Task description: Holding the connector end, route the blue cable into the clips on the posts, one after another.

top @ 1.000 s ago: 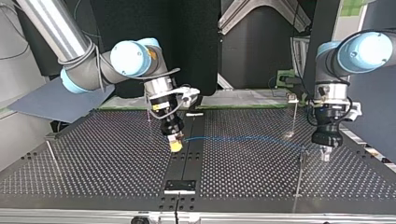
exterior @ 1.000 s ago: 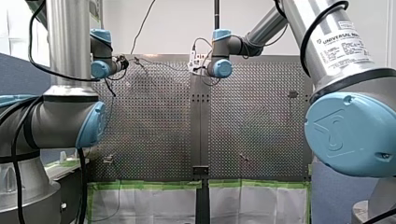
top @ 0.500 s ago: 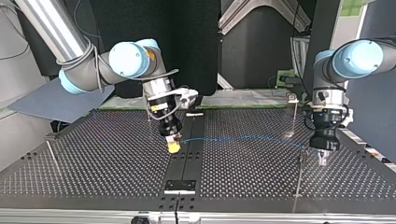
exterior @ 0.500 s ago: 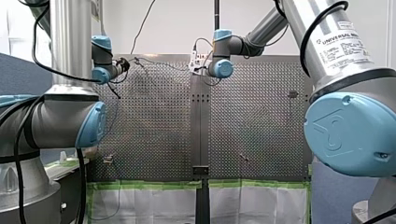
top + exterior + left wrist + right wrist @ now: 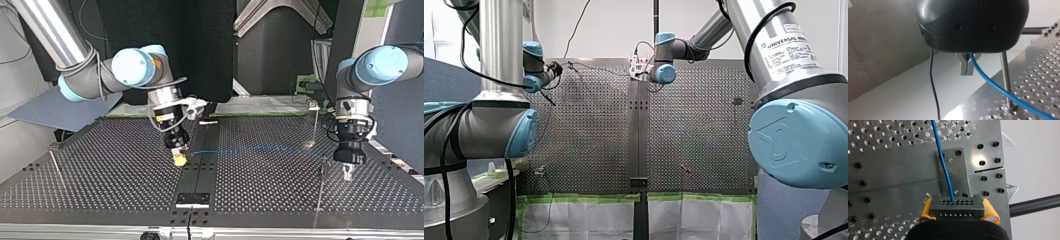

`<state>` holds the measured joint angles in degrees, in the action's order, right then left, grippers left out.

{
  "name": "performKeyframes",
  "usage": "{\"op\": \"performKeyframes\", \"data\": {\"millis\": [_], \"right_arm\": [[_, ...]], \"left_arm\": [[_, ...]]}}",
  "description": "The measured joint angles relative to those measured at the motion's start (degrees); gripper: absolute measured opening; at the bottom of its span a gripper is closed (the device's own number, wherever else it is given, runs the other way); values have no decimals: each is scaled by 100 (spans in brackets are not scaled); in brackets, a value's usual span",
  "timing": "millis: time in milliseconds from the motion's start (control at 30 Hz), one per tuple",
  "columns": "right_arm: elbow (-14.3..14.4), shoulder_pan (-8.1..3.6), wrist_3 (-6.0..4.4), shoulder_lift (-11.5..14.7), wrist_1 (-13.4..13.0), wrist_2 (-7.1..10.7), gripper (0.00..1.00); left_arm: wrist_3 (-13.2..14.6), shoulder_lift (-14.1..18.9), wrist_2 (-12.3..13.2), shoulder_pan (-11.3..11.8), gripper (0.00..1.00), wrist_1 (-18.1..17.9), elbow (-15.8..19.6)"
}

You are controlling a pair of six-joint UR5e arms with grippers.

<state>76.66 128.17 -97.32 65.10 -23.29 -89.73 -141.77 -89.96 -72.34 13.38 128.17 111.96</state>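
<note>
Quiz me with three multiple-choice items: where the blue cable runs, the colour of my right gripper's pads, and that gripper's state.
1. In the top view, the blue cable runs from the connector toward:
A) that view's right, to my left gripper
B) that view's left edge
C) straight toward the camera

2. My right gripper has pads that are:
A) beige
B) yellow
C) red

3. My right gripper is:
A) open and empty
B) open above the connector
C) shut on the connector

Answers:
1 A: the blue line spans from the table's middle to the gripper at that view's right.
2 B: the right wrist view shows yellow on either side of the connector.
3 C: both pads press against the connector's ends.
</note>
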Motion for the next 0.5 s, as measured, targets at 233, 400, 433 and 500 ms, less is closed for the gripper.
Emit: {"op": "performKeyframes", "data": {"millis": [233, 400, 433, 500], "right_arm": [[-18, -85, -72, -1, -29, -16, 0], [-19, -129, -89, -5, -39, -24, 0], [-19, -139, -99, -7, -43, -29, 0], [-21, -166, -128, -8, -54, -38, 0]], "left_arm": [[-283, -155, 96, -5, 1, -140, -115], [-334, -403, 97, -66, 1, -137, -308], [-331, -450, 92, -76, 1, -134, -337], [-307, -558, 68, -93, 1, -129, -381]]}}
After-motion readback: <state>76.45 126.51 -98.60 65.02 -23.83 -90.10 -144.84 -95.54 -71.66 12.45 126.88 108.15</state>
